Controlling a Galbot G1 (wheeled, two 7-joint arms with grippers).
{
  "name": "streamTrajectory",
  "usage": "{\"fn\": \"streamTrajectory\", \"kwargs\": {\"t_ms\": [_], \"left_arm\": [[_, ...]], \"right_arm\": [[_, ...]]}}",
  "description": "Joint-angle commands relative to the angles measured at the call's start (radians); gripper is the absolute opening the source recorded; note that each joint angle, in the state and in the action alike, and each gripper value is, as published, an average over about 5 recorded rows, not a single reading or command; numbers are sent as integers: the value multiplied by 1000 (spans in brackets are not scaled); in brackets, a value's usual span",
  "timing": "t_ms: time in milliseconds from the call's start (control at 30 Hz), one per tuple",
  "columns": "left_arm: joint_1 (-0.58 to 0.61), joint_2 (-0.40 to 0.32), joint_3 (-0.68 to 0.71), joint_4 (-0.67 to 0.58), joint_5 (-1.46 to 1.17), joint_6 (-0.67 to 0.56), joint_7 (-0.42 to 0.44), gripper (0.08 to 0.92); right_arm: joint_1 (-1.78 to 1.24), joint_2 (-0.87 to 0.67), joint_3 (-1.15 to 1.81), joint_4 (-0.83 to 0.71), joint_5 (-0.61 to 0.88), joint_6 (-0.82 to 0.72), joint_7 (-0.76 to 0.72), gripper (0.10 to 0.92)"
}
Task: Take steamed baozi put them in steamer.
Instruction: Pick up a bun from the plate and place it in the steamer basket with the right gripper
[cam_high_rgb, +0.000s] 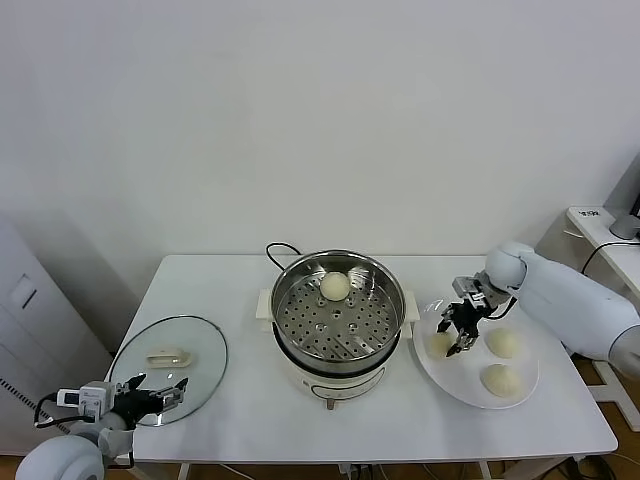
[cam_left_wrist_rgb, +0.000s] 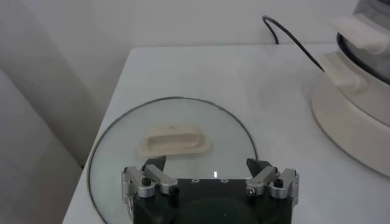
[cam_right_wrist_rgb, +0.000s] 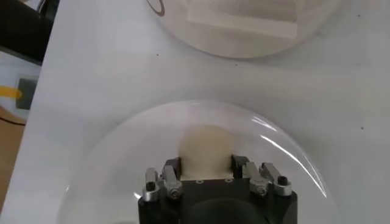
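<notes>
One cream-white baozi lies on the perforated tray inside the shiny steamer at the table's middle. To its right a white plate holds three baozi. My right gripper is shut on the leftmost plate baozi, whose dome shows between the two fingers in the right wrist view, baozi. Two more baozi lie free on the plate. My left gripper is open over the glass lid, holding nothing.
The round glass lid with its cream handle lies flat at the table's left. The steamer's black cord loops behind it. The cream base is close beside the plate. A desk edge stands far right.
</notes>
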Motion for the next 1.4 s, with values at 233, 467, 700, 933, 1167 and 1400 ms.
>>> {"fn": "streamTrajectory", "kwargs": {"t_ms": [233,467,700,933,1167,1400], "left_arm": [[1,-4,-3,-5,8,-1,-2,823],[-4,1,1,-2,8,-2,-1,823],[-3,-1,3,-1,8,-5,0,823],[-1,-1,1,-2,8,-6,0,823],[-5,-4,4,0,8,-6,-1,823],[-4,-5,4,2,8,-6,-1,823]], "right_arm": [[603,-62,-411,224,348,-162,-90,518],[704,-21,-457,305,510,-271,-32,518],[679,76,-420,375,642,-381,121,518],[606,172,-399,411,739,-460,272,518],[489,240,-376,429,741,-523,407,518],[391,258,-354,440,721,-549,489,518]]}}
